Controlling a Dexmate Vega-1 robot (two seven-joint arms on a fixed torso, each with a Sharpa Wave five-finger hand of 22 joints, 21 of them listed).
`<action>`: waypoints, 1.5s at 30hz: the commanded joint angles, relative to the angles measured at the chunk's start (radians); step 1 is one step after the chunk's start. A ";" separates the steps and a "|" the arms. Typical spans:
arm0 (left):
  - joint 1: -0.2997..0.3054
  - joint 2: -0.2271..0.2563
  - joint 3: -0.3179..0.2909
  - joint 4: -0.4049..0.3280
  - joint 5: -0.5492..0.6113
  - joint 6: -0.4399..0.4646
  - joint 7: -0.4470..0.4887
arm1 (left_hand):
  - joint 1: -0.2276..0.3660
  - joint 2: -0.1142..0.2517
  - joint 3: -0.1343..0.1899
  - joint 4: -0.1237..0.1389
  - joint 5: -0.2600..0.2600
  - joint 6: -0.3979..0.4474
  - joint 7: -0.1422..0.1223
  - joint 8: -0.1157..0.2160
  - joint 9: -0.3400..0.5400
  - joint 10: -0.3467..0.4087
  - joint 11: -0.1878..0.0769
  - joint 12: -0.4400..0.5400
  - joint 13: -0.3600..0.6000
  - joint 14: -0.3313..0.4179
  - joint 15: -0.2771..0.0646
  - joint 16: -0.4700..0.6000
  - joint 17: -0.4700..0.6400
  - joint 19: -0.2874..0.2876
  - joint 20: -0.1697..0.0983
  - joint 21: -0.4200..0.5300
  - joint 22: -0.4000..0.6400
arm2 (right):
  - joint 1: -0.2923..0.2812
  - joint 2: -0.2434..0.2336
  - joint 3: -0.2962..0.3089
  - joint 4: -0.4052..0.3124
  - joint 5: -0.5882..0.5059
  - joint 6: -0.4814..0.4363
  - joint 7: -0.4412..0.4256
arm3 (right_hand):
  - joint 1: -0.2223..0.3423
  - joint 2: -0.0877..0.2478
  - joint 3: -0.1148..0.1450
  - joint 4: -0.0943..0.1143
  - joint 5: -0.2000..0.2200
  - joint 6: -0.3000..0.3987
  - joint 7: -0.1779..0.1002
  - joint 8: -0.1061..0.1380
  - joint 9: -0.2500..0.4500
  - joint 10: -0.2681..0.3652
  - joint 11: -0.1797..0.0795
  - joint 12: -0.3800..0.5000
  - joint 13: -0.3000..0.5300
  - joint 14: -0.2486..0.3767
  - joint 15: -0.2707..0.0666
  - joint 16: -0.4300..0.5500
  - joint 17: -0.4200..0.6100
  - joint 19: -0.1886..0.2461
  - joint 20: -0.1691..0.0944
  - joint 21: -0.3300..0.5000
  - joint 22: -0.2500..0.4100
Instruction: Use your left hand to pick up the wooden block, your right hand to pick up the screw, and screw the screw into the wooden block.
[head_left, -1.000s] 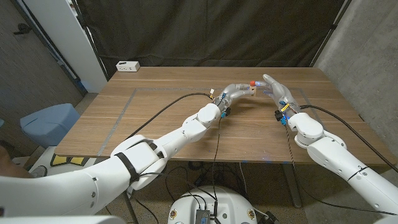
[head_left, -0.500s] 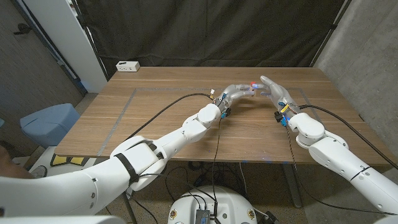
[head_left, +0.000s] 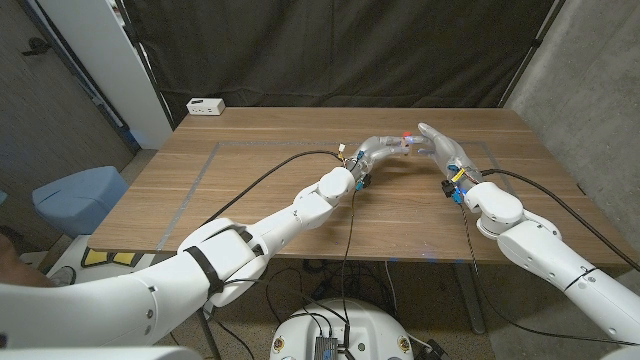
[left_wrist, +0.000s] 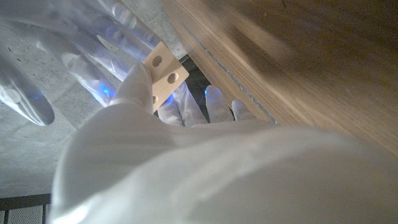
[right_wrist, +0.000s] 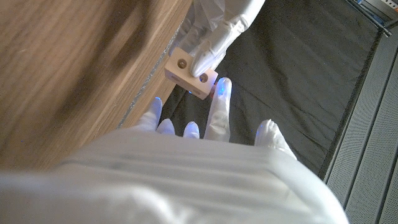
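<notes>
The left hand (head_left: 378, 150) holds the block (left_wrist: 163, 73) up above the desk (head_left: 250, 180), toward the far middle — its fingers (left_wrist: 140, 84) close on the pale wood, and two round holes show on one face in the left wrist view. In the right wrist view the same block (right_wrist: 189, 73) sits pinched at the left fingertips, again with holes facing the camera. The right hand (head_left: 440, 145) meets it from the other side, its fingers (right_wrist: 219, 99) reaching up to just beside the block, one tip at or touching its corner. In the head view a small red spot, probably the screw (head_left: 407, 132), shows between the two hands. Whether the right fingers grip it I cannot tell; they look only loosely spread. A black cable (head_left: 260, 178) trails over the desk along the left arm, and a white box (head_left: 205, 106) sits at the far left corner.
</notes>
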 joint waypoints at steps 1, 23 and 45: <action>0.000 0.001 0.002 -0.003 0.002 -0.002 0.002 | 0.002 0.009 0.033 0.027 0.005 0.028 0.006 0.005 0.004 0.009 -0.004 0.007 0.006 0.009 -0.051 0.002 0.002 0.003 -0.006 0.003 0.003 | -0.026 -0.001 0.027 -0.010 0.008 0.006 -0.027 | 0.000 0.004 0.012 -0.001 -0.001 0.005 0.001 -0.005 0.003 0.015 0.005 -0.002 0.002 0.026 -0.005 0.012 -0.001 0.044 -0.011 0.015 0.003; 0.023 0.024 0.003 -0.067 0.012 0.022 0.012 | 0.001 0.009 0.032 0.028 0.005 0.028 0.006 0.005 0.004 0.009 -0.004 0.007 0.006 0.009 -0.050 0.003 0.002 0.003 -0.006 0.003 0.003 | -0.027 0.006 0.041 0.001 -0.010 0.015 -0.048 | -0.004 0.000 0.016 -0.001 -0.001 -0.056 -0.007 -0.037 0.004 -0.003 0.010 -0.017 0.004 0.025 0.012 0.004 0.001 0.048 -0.021 0.006 0.003; 0.020 0.020 0.005 -0.063 0.014 0.027 0.011 | 0.001 0.009 0.033 0.028 0.005 0.028 0.004 0.005 0.004 0.009 -0.004 0.007 0.006 0.009 -0.050 0.003 0.002 0.002 -0.007 0.003 0.003 | 0.022 -0.007 0.021 0.041 0.002 0.007 0.016 | -0.032 -0.010 0.010 0.008 -0.003 -0.210 -0.017 -0.060 0.004 -0.109 0.050 -0.030 0.004 -0.045 0.042 -0.016 0.006 -0.020 -0.005 -0.012 0.003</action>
